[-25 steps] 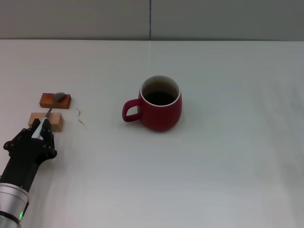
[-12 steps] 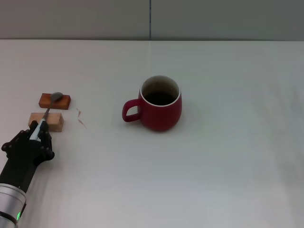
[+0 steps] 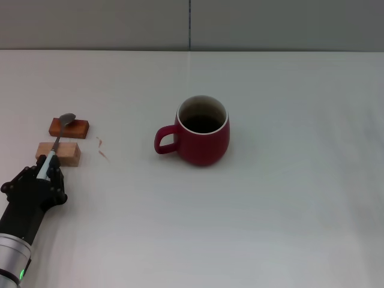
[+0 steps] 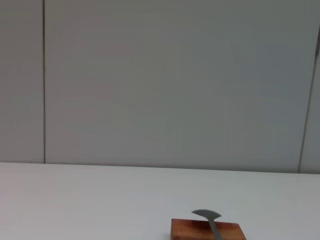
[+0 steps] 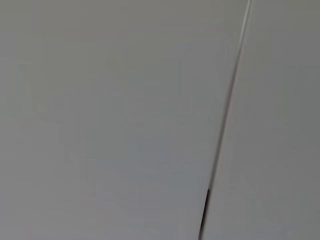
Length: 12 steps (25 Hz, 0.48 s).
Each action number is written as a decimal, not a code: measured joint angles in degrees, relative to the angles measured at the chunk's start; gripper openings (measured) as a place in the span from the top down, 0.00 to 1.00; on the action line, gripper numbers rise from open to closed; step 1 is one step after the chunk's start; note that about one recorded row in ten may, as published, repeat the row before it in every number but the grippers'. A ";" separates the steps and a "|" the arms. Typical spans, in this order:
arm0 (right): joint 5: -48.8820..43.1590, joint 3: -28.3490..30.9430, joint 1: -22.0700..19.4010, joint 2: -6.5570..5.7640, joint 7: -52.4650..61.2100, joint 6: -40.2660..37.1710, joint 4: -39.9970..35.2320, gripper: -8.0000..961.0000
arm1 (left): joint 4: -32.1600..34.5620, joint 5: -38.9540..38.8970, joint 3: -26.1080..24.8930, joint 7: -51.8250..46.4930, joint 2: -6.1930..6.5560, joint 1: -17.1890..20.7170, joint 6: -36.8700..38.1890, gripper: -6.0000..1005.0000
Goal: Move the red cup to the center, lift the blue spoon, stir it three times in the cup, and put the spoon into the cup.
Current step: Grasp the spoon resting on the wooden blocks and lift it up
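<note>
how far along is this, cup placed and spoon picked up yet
The cup stands mid-table, so that step looks done. In hand: the left gripper is shut on the spoon handle, its bowl just above the red-brown block. Stirring and dropping it in remain.

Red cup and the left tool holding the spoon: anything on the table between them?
Head view: only a small reddish scrap lies between the red cup and the left tool.

A reddish-brown wooden block (image 3: 69,126) lies on the white surface (image 3: 276,210). Just nearer than it sits a paler wooden block (image 3: 60,153), a grey wall (image 3: 270,24) well behind.
</note>
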 joint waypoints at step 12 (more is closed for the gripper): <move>0.00 0.08 -0.06 0.07 0.00 -0.24 0.00 0.25 | 0.17 2.08 -0.56 0.00 0.00 0.09 0.10 0.82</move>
